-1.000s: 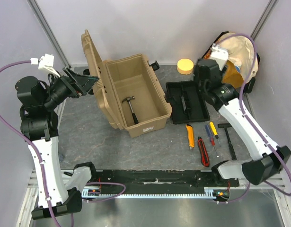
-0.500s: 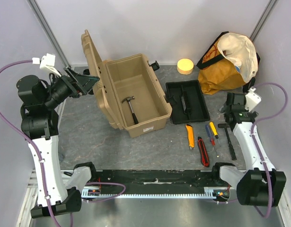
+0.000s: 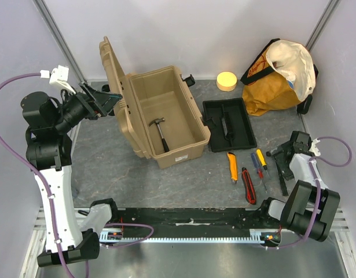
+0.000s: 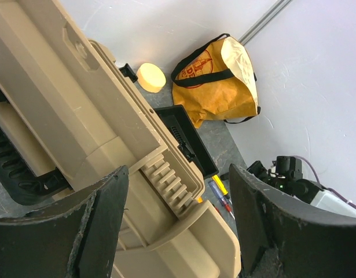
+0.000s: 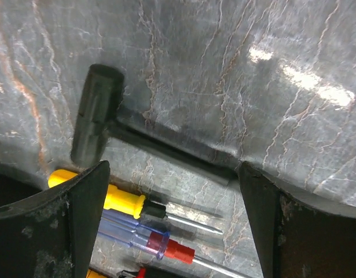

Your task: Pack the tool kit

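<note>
Two wide-open hands: right hand (image 5: 173,171) above mallet (image 5: 149,142), left hand (image 4: 178,172) perhaps touching tool kit (image 4: 79,98).

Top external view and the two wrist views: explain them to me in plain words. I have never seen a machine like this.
The machine is two robot arms bolted to the near table edge, each ending in a two-finger gripper. The top external view looks down from above and behind them. The other two come from cameras on the wrists, so the dark shapes at their lower edges are the gripper's own fingers.

On the table stands the open tan toolbox with a claw hammer inside. Beside it lie a black tray, a yellow cutter, a red cutter, two screwdrivers and a black mallet. A yellow bag sits behind.

The left gripper is open beside the toolbox lid. The right gripper is open over the mallet. Neither holds anything.
</note>
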You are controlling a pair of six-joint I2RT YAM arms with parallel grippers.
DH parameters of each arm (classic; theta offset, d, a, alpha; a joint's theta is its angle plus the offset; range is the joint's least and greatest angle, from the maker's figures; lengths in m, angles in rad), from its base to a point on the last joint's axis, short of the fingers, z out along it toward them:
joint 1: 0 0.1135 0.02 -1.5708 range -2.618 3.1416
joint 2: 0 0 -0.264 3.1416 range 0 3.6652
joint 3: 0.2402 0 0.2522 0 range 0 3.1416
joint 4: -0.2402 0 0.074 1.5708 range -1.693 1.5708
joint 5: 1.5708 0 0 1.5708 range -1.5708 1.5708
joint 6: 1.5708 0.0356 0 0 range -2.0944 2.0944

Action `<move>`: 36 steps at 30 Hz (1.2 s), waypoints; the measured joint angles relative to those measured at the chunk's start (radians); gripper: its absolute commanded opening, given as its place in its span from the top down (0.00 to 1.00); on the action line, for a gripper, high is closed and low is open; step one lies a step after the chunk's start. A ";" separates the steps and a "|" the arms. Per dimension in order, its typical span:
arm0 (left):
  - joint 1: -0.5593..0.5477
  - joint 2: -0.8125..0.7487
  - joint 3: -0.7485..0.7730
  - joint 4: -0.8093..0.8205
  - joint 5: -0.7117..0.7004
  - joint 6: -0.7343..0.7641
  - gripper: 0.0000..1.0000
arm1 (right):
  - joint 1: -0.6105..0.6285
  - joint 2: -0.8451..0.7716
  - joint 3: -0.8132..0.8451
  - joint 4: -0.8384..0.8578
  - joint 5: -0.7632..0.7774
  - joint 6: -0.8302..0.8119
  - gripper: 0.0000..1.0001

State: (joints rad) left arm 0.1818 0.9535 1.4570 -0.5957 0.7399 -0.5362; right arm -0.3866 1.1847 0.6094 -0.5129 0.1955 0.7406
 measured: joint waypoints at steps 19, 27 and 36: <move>0.000 0.000 0.000 0.000 -0.004 0.007 0.24 | -0.005 0.202 0.027 0.295 -0.172 -0.047 0.20; 0.000 0.000 0.000 0.000 -0.004 0.007 0.24 | -0.004 0.132 0.006 0.255 -0.159 -0.092 0.12; 0.000 0.000 0.000 0.000 -0.004 0.007 0.24 | -0.004 0.026 -0.002 0.116 -0.089 -0.125 0.35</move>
State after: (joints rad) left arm 0.1818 0.9535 1.4567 -0.5961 0.7357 -0.5293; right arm -0.3908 1.2106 0.6079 -0.3965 0.1066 0.6159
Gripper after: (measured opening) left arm 0.758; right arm 0.740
